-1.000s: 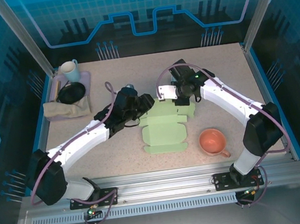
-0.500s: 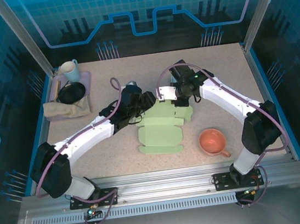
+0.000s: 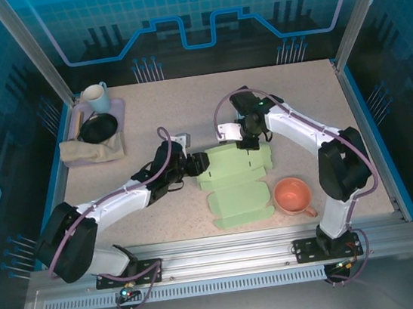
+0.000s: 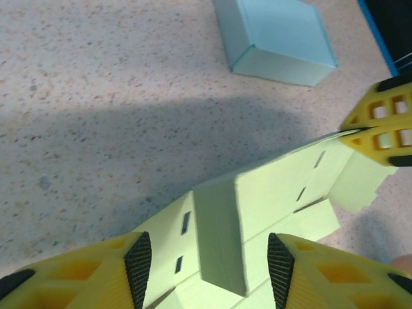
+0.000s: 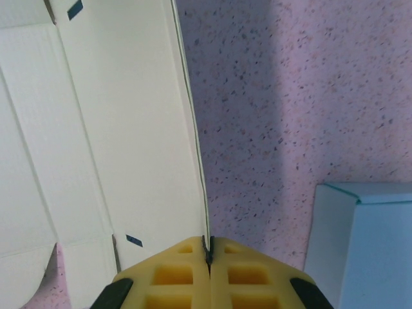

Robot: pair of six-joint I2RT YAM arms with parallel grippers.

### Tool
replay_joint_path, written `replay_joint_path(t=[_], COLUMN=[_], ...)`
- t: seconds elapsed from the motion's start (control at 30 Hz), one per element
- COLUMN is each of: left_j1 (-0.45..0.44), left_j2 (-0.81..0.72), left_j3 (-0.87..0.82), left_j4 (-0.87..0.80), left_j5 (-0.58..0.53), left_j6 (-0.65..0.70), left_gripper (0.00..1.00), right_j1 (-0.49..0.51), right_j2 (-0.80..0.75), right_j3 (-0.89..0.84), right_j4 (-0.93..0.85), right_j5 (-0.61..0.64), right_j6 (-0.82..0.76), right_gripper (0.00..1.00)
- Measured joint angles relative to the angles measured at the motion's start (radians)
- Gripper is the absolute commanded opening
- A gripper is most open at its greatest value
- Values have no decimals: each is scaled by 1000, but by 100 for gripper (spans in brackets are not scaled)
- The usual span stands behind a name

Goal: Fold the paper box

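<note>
Top external: one paper box [image 3: 237,185], right gripper [image 5: 208,250] pinching its edge, left gripper [image 4: 209,261] half-open astride one flap [image 4: 222,222].

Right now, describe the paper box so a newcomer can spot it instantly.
Look at the middle of the speckled table, between the left arm and the right arm. The paper box lies there, mostly flat, an orange cup just right of it. It is the only pale green sheet, cut with flaps and small slots.

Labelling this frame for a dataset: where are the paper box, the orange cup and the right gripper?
paper box [image 3: 239,197], top external view, flat near panel.
orange cup [image 3: 291,194], top external view, its inside.
right gripper [image 5: 208,248], right wrist view, between shut fingertips.
</note>
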Motion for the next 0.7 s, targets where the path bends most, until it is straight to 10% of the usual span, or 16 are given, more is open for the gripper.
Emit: replay_joint_path(t=[0.37,0.7], left_j1=[-103,-166], left_j2=[-192,75], left_j3=[-2,103], left_j4=[-80,-117], left_j5=[-183,-193], left_j6=[-8,1], left_gripper=[54,57], right_j1=[-37,-49], right_j2=[32,47], right_j3=[29,30], right_j4=[2,5], right_j5=[4,3], right_j6=[39,45], right_gripper=[0,0])
